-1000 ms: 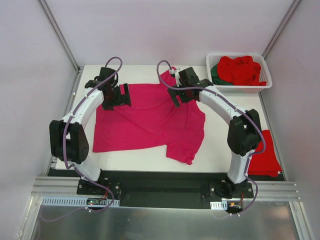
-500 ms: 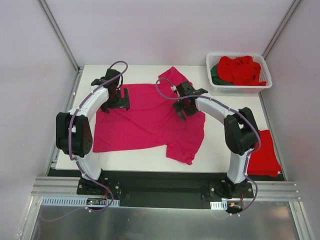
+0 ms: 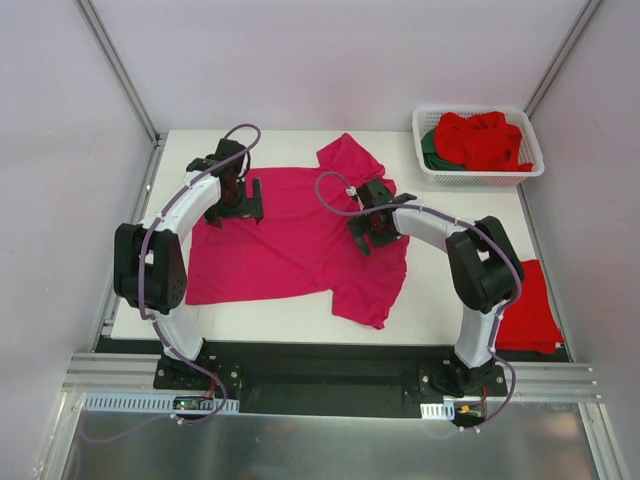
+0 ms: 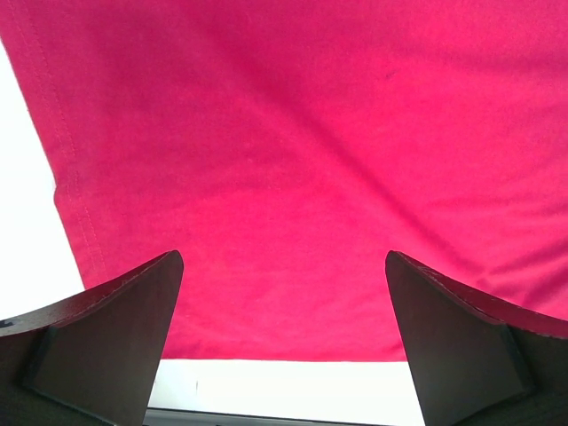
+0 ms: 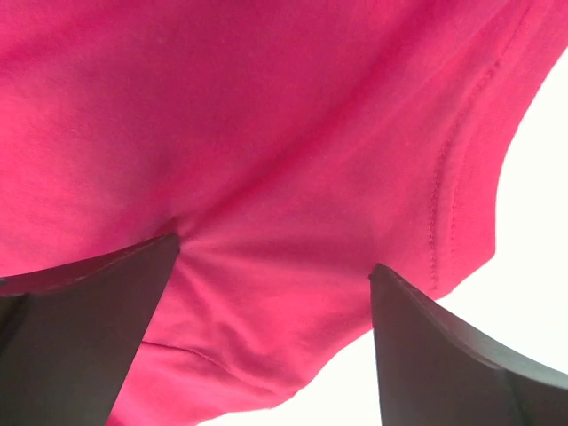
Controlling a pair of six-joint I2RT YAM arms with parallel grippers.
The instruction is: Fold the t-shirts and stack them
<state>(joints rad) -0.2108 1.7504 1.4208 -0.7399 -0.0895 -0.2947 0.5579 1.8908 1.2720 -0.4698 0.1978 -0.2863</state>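
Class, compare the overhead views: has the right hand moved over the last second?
Yes. Judged against the white basket, the right hand has drawn back from the far side, toward the arms' bases, over the pink t-shirt.

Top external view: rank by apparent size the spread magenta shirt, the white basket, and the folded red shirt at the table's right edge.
1. Spread magenta-pink cloth t-shirt
2. White slotted plastic basket
3. Folded bright red cloth shirt: clearly smallest, though partly hidden, so its full extent is unsure.
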